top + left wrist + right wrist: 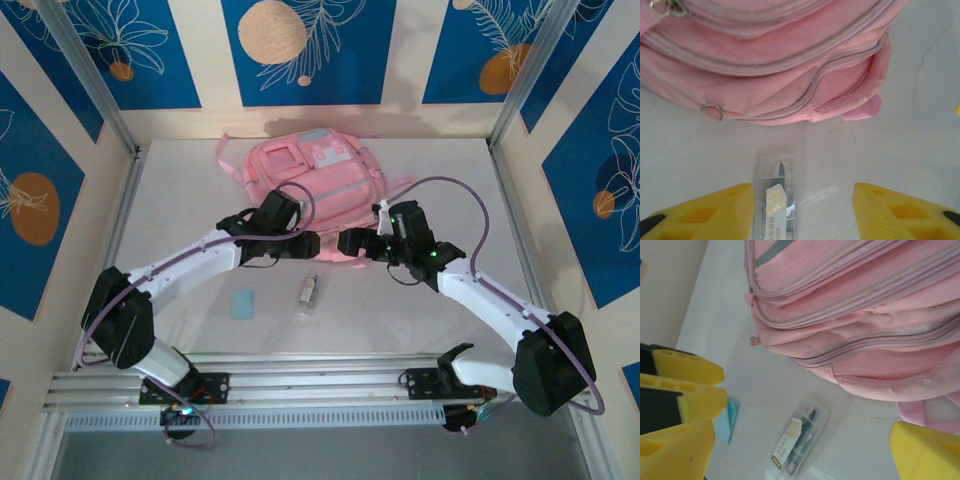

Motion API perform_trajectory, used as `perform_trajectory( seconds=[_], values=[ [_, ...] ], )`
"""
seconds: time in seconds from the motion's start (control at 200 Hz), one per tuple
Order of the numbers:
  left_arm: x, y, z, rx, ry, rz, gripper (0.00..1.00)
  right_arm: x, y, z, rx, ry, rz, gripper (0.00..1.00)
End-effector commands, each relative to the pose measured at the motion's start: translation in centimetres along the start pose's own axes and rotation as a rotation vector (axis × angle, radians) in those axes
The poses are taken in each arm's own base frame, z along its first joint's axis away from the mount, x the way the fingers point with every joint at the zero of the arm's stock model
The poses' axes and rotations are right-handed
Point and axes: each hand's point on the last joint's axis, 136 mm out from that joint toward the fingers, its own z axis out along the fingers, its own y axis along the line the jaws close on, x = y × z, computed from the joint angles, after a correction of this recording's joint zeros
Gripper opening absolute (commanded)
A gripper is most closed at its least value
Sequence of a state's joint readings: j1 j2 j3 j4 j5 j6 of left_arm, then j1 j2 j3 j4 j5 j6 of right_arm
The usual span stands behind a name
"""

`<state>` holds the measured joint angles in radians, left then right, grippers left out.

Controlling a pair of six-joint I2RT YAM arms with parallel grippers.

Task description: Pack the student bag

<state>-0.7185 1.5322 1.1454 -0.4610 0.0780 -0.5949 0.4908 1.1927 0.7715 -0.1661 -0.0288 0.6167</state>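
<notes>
Fingers of my left gripper [800, 212] stand half apart, empty, near the clear pen case [308, 293] just in front of the pink backpack [310, 180] lying flat; the right gripper [800, 450] gapes wide, empty too. It looks zipped, but I reckon the pen case comes next: lower the left gripper to it.

The student bag [310, 180] is soft pink woven cloth, matt and a bit scuffed and grubby near the seams, with a coarser mesh-textured panel at one corner, fabric zip tapes and a small shiny metal ring [712, 111] on a puller. The clear case [797, 437] is glossy transparent hard plastic with a printed paper label inside; the table [480, 290] is white, smooth and matt, with a faint sheen and hairline marks. The fingers [705, 212] are yellow matt plastic, faintly grainy, with moulded hollow cells.
</notes>
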Motion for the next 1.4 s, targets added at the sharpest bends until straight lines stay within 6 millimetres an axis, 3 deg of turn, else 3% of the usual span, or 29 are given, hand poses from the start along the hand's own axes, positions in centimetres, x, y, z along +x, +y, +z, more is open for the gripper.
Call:
perform_trajectory(
  seconds=[0.0,0.14,0.385,0.705,0.85,1.02,1.135,1.281,1.396],
  values=[
    [2.9,1.4,1.1,-0.031,0.069,0.002,0.58,0.2,-1.6,-0.4,0.077,-0.023,0.040,0.91],
    [5.5,2.2,3.0,-0.075,0.128,0.039,0.60,0.3,-3.6,-0.4,0.154,-0.042,0.102,0.91],
    [9.3,1.7,6.3,-0.118,0.241,0.148,0.66,0.3,-6.4,-0.7,0.184,-0.073,0.244,0.92],
    [10.4,2.8,9.4,-0.230,0.350,0.194,0.70,0.2,-7.1,-1.7,0.165,-0.111,0.275,0.93],
    [10.6,2.9,9.8,-0.230,0.362,0.196,0.57,0.2,-7.2,-2.0,0.164,-0.121,0.274,0.92],
    [9.6,2.0,8.4,-0.202,0.324,0.182,0.49,0.1,-6.4,-1.6,0.121,-0.103,0.249,0.93],
    [8.0,0.1,6.6,-0.137,0.277,0.136,0.48,0.3,-4.3,-0.8,0.031,-0.059,0.182,0.92],
    [3.9,-2.4,3.1,-0.027,0.144,0.066,0.47,0.8,-1.6,-0.2,-0.053,-0.018,0.084,0.91],
    [-0.1,-3.1,0.7,0.049,0.032,-0.002,0.47,0.9,0.3,-0.2,-0.123,-0.011,0.031,0.90]
  ],
)
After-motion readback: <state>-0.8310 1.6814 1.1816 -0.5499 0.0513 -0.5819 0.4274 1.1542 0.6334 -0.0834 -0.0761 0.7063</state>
